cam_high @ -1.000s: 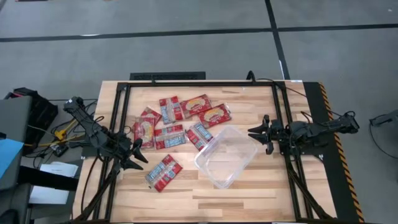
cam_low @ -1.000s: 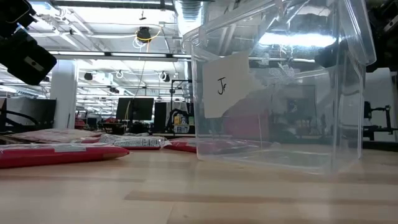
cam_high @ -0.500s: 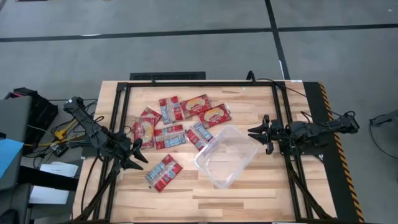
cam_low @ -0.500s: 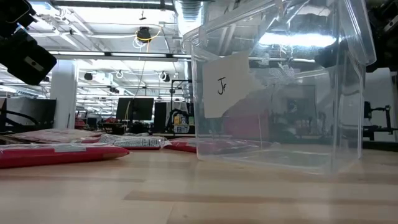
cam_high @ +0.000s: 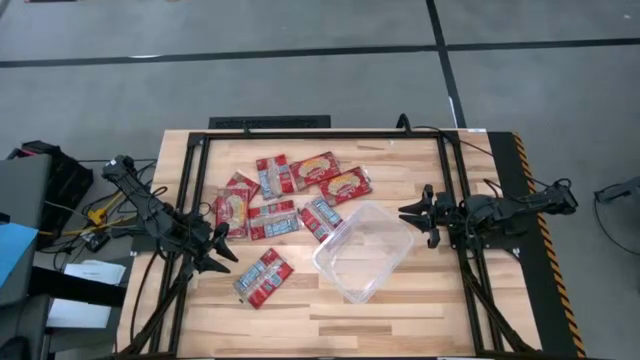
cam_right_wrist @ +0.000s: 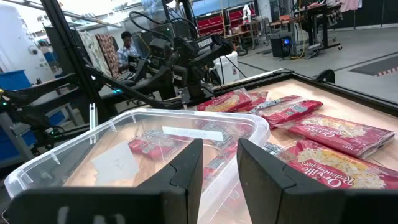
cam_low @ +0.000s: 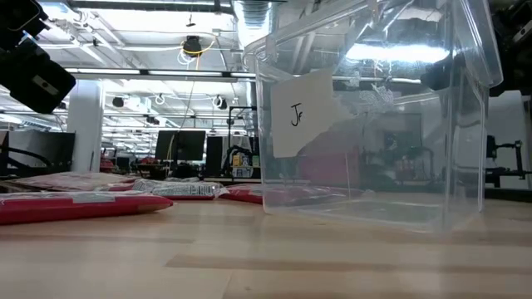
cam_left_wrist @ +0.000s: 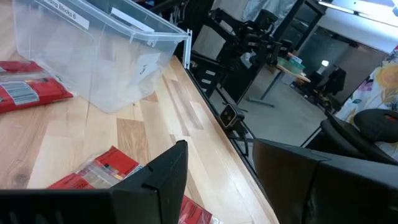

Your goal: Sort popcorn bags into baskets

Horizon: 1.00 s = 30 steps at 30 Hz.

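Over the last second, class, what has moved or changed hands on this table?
Nothing visibly changed. The left gripper and right gripper hang open and empty either side of the clear tub, with the popcorn bags lying on the table as before.

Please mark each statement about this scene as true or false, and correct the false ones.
1. The tub holds no bags. True.
2. One bag lies apart from the others, near the left end effector. True.
3. The right end effector grips a bag. False: it is open and holds nothing, beside the tub.
4. The tub lies on its side. False: it stands upright, opening up.
5. A paper label is on the tub. True.
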Available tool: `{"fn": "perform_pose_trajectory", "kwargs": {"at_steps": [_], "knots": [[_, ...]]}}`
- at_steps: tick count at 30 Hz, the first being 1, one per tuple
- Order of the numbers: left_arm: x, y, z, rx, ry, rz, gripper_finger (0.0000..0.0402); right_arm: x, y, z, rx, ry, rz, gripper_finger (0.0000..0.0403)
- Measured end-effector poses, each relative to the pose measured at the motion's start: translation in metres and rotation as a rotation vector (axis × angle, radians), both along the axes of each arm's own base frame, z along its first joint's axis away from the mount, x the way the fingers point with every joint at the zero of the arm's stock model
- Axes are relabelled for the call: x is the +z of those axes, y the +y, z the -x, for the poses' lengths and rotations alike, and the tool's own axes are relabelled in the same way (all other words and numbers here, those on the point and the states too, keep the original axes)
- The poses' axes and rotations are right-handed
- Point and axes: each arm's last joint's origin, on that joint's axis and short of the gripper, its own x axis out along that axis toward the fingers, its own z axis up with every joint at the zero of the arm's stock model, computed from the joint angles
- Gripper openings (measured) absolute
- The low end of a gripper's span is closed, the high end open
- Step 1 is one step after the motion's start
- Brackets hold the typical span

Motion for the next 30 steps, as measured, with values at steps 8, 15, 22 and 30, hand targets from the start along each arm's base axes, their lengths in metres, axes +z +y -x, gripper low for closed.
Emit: {"fn": "perform_pose_trajectory", "kwargs": {"at_steps": [8, 15, 22, 30], "knots": [[0.001, 0.007, -0.002, 0.227, -0.264, -0.810, 0.0171, 0.000, 0.000, 0.000, 0.000, 0.000, 0.000, 0.0124], [0.001, 0.008, -0.003, 0.254, -0.298, -0.967, 0.0171, 0.000, 0.000, 0.000, 0.000, 0.000, 0.000, 0.0124], [0.009, 0.001, -0.001, 0.036, -0.301, -0.456, 0.0171, 0.000, 0.000, 0.000, 0.000, 0.000, 0.000, 0.0124], [0.038, 0.007, 0.004, 0.111, -0.411, -0.001, 0.0171, 0.000, 0.000, 0.000, 0.000, 0.000, 0.000, 0.0124]]}}
